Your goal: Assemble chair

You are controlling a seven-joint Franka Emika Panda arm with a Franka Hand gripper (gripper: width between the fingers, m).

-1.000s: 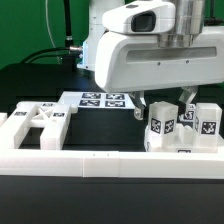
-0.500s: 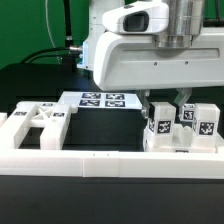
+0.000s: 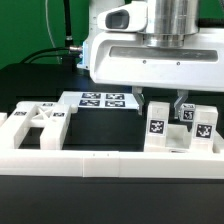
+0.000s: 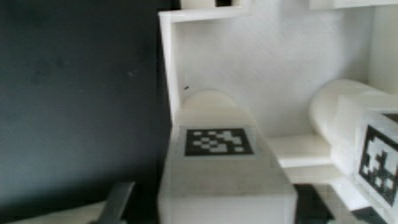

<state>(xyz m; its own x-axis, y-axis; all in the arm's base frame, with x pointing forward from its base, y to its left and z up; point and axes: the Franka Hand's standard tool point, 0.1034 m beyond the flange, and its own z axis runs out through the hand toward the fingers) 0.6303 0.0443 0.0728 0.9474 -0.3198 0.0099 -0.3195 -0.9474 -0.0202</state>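
Observation:
Several white tagged chair parts stand at the exterior view's right. A square leg [image 3: 157, 127] with a tag on its face stands upright, and a second tagged leg [image 3: 200, 124] is beside it. My gripper [image 3: 160, 110] has come down over the first leg, with one finger on each side. In the wrist view the leg [image 4: 217, 140] runs between my fingers [image 4: 121, 200]. A dark gap shows on one side, but the gripper [image 4: 214, 205] is closed on the leg. The second leg [image 4: 365, 135] lies alongside. A flat slotted panel [image 3: 40, 122] lies at the exterior view's left.
The marker board [image 3: 100, 100] lies flat behind the middle. A long plain white rail [image 3: 100, 160] runs along the front, with a raised end at the exterior view's left [image 3: 10, 128]. A white flat surface [image 4: 240, 50] lies under the legs.
The gripper has closed on the tagged leg and turned. The tagged legs have turned with it.

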